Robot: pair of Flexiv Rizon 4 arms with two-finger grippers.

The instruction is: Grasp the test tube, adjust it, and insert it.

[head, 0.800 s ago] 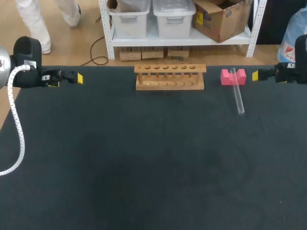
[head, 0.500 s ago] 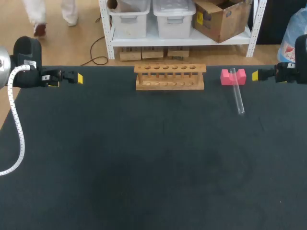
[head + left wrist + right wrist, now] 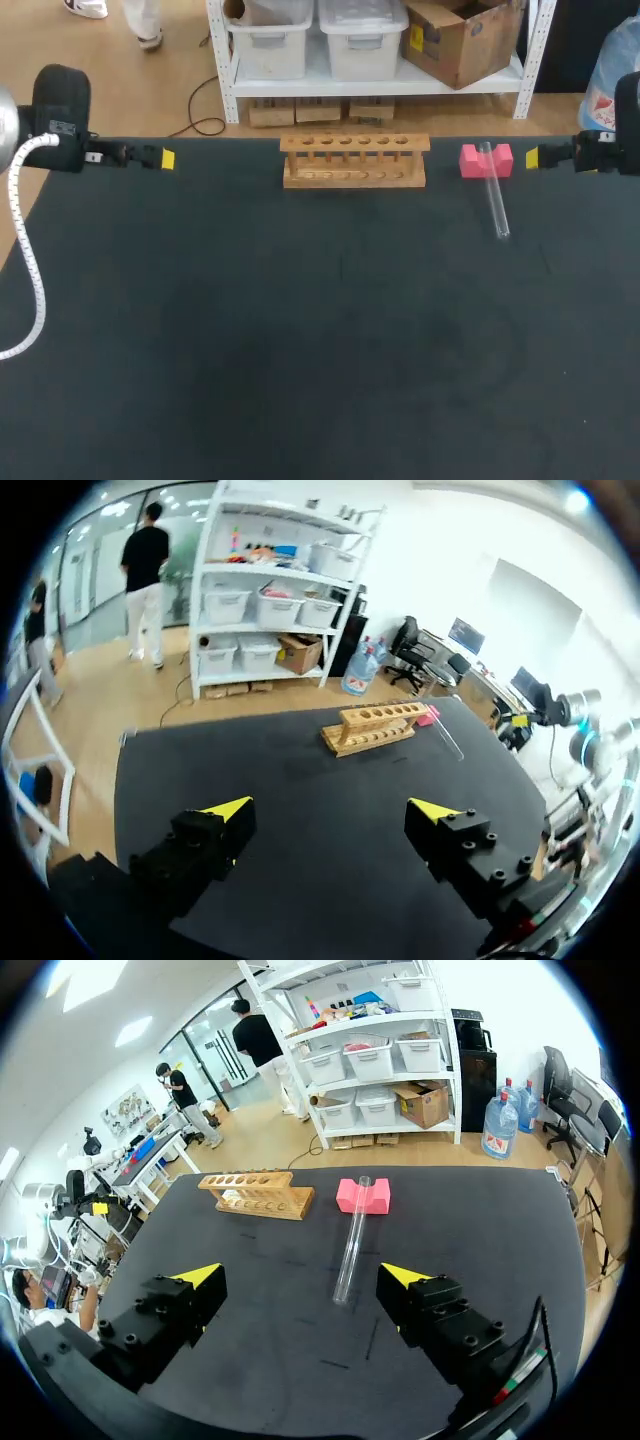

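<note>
A clear test tube (image 3: 495, 197) lies on the black table, its upper end resting on a pink block (image 3: 486, 160). The right wrist view shows the test tube (image 3: 352, 1237) ahead of my right gripper (image 3: 300, 1278), whose fingers stand wide open with nothing between them. In the head view my right gripper (image 3: 533, 157) hangs at the table's far right edge, just right of the pink block. A wooden rack (image 3: 354, 160) with several holes stands at the back middle. My left gripper (image 3: 165, 159) is at the far left edge, open and empty, with the rack (image 3: 377, 726) far ahead of it.
The black table (image 3: 320, 340) spreads wide in front of the rack. The pink block (image 3: 363, 1196) sits close to the rack (image 3: 257, 1194) on the tube's far end.
My left arm has shifted slightly up and turned at the table's left edge. The right arm, tube and rack have not moved.
</note>
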